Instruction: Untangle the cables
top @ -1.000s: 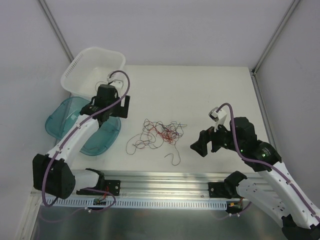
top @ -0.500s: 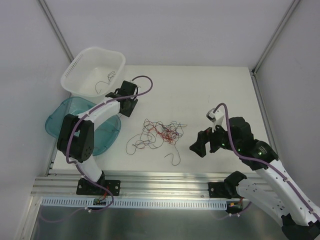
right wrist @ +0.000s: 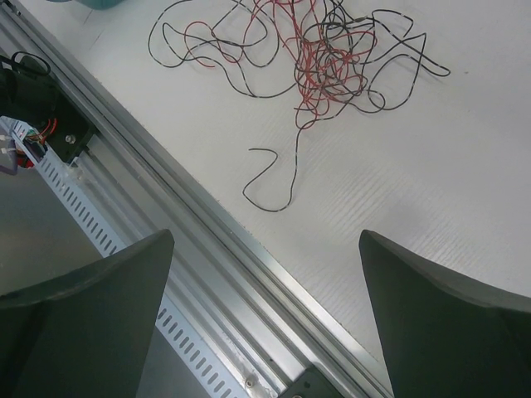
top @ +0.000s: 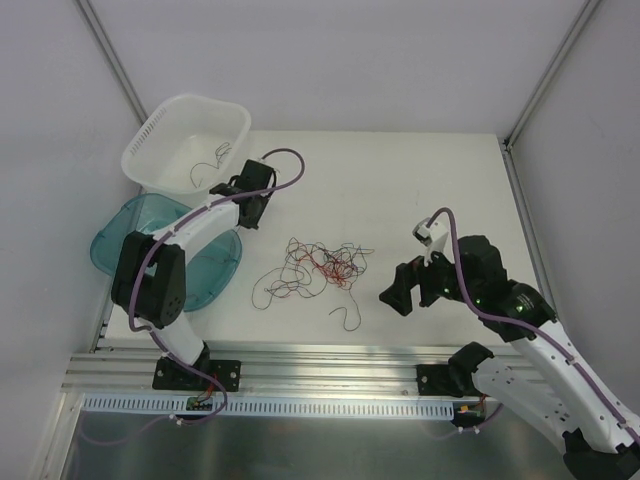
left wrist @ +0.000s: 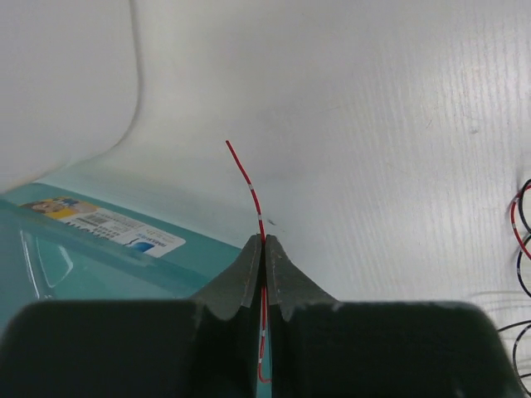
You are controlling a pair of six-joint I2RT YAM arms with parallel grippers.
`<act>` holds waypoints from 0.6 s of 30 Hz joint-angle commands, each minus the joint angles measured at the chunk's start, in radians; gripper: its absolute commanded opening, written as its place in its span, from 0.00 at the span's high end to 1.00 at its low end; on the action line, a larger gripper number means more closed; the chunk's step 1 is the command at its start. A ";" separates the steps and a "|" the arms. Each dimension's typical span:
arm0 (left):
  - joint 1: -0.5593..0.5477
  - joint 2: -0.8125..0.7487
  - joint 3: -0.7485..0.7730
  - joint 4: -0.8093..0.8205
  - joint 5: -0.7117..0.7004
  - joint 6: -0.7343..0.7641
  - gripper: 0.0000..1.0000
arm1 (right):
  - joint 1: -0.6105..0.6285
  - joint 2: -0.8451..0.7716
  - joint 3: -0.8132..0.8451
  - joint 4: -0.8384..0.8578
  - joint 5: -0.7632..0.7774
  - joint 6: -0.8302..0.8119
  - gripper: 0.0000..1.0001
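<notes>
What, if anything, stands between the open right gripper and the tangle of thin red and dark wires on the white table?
Nothing visible does. Only bare white table lies between the right gripper, jaws open, and the tangle of thin red and dark wires. Its dark curled end strand lies nearest the gripper.

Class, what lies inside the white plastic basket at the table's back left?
A few thin dark wire strands lie on the floor of the white perforated plastic basket. The left arm overlaps its near right corner, so anything there is hidden.
</notes>
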 commanded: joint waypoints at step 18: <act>0.744 -0.460 -0.371 0.051 0.231 -0.541 1.00 | 0.003 -0.067 0.010 -0.011 -0.001 0.036 0.00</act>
